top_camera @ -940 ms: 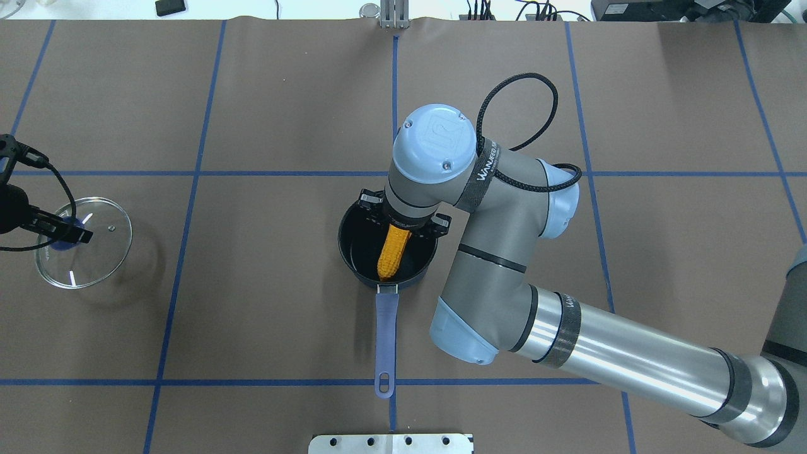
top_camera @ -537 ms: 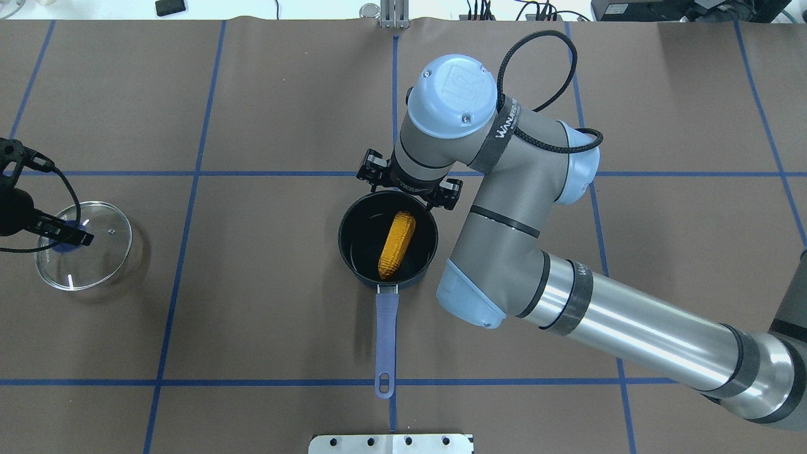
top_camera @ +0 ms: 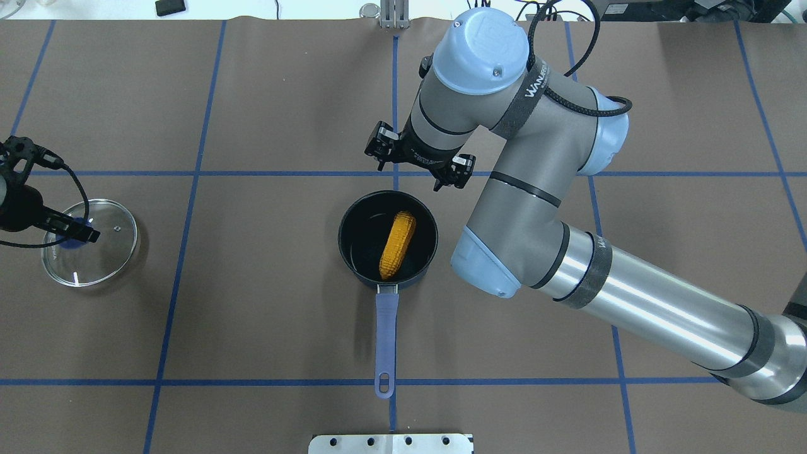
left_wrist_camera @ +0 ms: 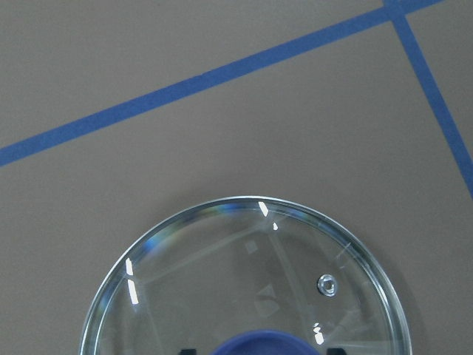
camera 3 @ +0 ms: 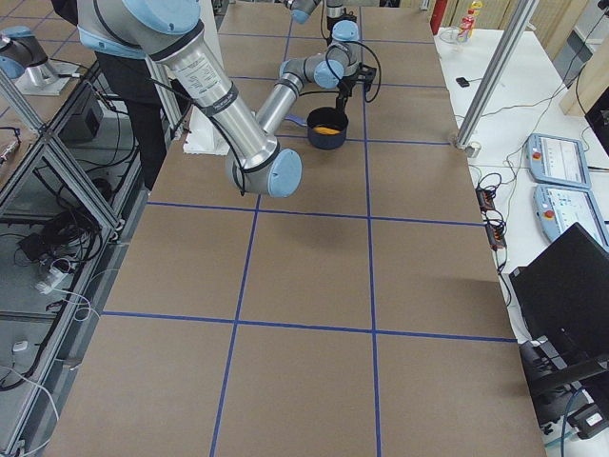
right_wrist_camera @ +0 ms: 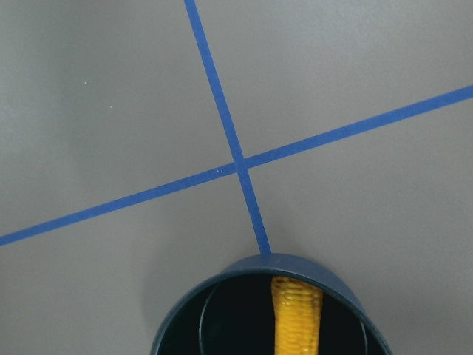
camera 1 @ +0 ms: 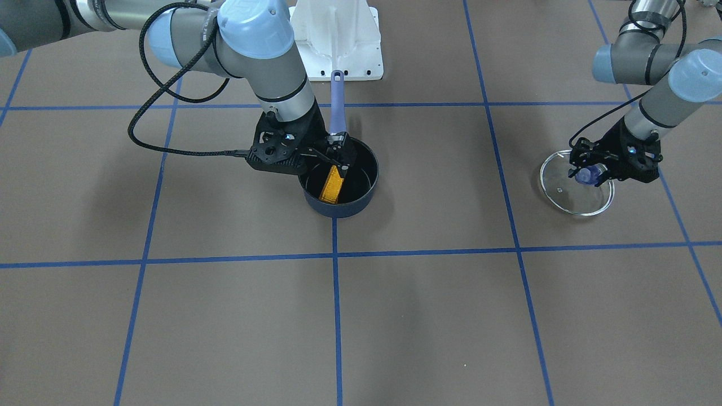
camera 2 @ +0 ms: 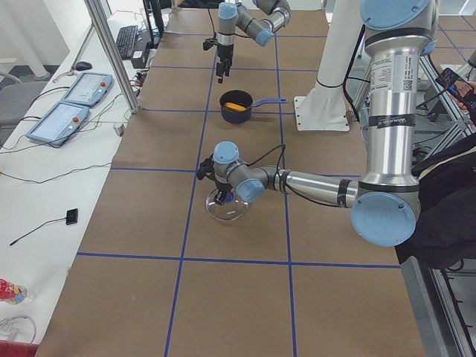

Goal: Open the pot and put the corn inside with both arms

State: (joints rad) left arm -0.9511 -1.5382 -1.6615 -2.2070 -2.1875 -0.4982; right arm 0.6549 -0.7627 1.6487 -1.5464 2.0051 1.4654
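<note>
From where I stand the job looks all but done. The yellow-orange bumpy corn cob [top_camera: 398,244] lies inside the small dark navy saucepan [top_camera: 357,234], slanted across the black bottom, with its tapered end toward the long periwinkle handle [top_camera: 384,334]. The pan sits near the middle of the brown table [top_camera: 252,315].

The right gripper [camera 1: 336,155] hangs above the pan's far rim, on the side away from the handle. Its jaws are spread and hold nothing. Well off to the robot's left, the left gripper [camera 1: 590,172] is down over the round clear glass lid [top_camera: 107,249]. That lid appears to be held just above the table, and the jaws sit either side of its blue knob [camera 1: 586,175], seemingly pinching it.

I'd judge what remains is setting the lid down and a clean retreat. The right arm should go straight up before swinging away, jaws kept wide, so no finger catches the rim and drags the light pan. The left arm should part its jaws fully before rising, or the lid may lift and clatter. Neither arm needs to hurry.
</note>
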